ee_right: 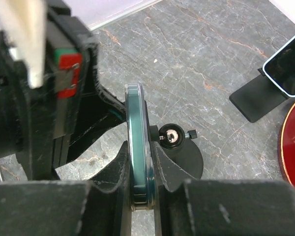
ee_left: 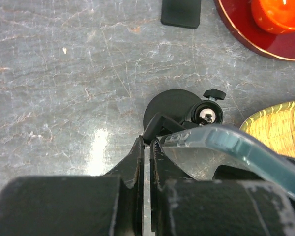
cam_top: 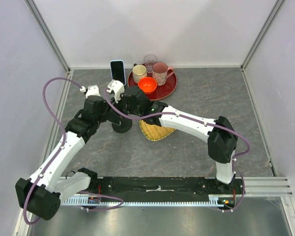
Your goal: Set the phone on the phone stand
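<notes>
While the R gripper [ee_right: 140, 147] is clamped on the phone [ee_right: 137, 118], held edge-up right over the stand [ee_right: 184, 160], the L gripper [ee_left: 146, 145] sits at the stand's left side. Its jaws are nearly together w/ only a slit btwn them, tips apparently pinching the stand's black bracket [ee_left: 157, 124] to steady it. Step in hand, I'd say: seating the phone. To do it well, lower slow, line the phone's bottom edge up w/ the bracket lip, lean it back before letting go, and hold L's brace so the round base doesn't skid or tip. Just right of the stand lies a basket [cam_top: 157, 131]; beyond the stand, a tray [cam_top: 168, 89] and a 2nd phone [cam_top: 117, 72] on its own holder [ee_right: 253, 101]. Hidden: the phone's lower edge, behind R's fingers, so can't tell if it touches the bracket. From above, both wrists cover the stand's head.
</notes>
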Controlling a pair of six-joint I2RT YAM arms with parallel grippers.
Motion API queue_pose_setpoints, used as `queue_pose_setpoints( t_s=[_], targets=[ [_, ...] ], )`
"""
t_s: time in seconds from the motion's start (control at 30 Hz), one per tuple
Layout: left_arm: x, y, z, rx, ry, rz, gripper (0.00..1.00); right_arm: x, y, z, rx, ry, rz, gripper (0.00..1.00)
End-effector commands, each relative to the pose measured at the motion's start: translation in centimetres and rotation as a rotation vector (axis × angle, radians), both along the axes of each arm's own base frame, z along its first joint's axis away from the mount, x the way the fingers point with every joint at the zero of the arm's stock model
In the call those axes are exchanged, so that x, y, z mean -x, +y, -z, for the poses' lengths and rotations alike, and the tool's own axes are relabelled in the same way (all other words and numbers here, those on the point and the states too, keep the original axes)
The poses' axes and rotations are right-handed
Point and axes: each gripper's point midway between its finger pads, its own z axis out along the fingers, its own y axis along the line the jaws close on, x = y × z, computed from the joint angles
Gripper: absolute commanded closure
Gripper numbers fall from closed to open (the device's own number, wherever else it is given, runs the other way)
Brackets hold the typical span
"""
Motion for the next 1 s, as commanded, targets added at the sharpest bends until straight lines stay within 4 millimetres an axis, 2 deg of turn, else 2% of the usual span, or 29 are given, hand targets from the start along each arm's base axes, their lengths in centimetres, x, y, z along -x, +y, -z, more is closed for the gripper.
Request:
queue_pose_setpoints(
  t_s=[0.0, 0.1, 0.17, 0.2, 0.3, 0.37, 0.5, 0.53, 0.63, 0.73, 0.9, 0.93, 0.97],
  targets=[
    [2.8, 1.9, -0.8, 0.016, 0.132, -0.149, 0.98, -9.2, -7.1, 0.4, 0.115, -0.142, 0.397, 1.0],
    [3.7, 1.1, -2.0, 0.089, 0.129, -0.133, 0.97, -8.3, -5.7, 0.7, 0.104, -0.114, 0.304, 1.0],
    [4.3, 0.6, -3.4, 0.145, 0.105, -0.113, 0.86, -7.5, -4.6, 1.0, 0.091, -0.095, 0.226, 1.0],
    [4.5, 0.2, -3.6, 0.166, 0.103, -0.099, 0.75, -7.5, -4.5, 1.1, 0.087, -0.09, 0.215, 1.0],
    [5.7, 0.2, -5.2, 0.206, 0.072, -0.088, 0.58, -6.7, -3.5, 1.4, 0.071, -0.052, 0.139, 1.0],
    [6.5, 0.9, -6.4, 0.208, 0.037, -0.105, 0.56, -6.2, -2.9, 1.2, 0.044, -0.035, 0.098, 1.0],
    [7.8, 2.0, -7.6, 0.185, -0.012, -0.097, 0.49, -5.4, -2.3, 0.6, -0.022, 0.023, 0.012, 1.0],
    [7.9, 1.7, -7.5, 0.189, -0.016, -0.076, 0.48, -5.5, -2.3, 0.1, -0.032, 0.021, 0.005, 0.92],
    [7.6, 0.4, -8.0, 0.201, -0.051, 0.019, 0.43, -5.4, -3.2, -1.2, -0.058, 0.036, 0.042, 0.53],
    [6.6, -1.1, -8.9, 0.207, -0.092, 0.118, 0.38, -5.3, -4.6, -3.0, -0.076, 0.026, 0.079, 0.37],
    [4.0, -2.6, -10.5, 0.191, -0.129, 0.175, 0.32, -6.5, -7.9, -4.6, -0.081, 0.018, 0.183, 0.32],
    [2.9, -3.3, -10.8, 0.196, -0.121, 0.192, 0.3, -6.5, -8.5, -4.7, -0.08, 0.011, 0.198, 0.31],
    [2.4, -3.7, -10.8, 0.192, -0.115, 0.206, 0.25, -6.9, -9.2, -4.7, -0.079, 0.012, 0.208, 0.31]
  ],
)
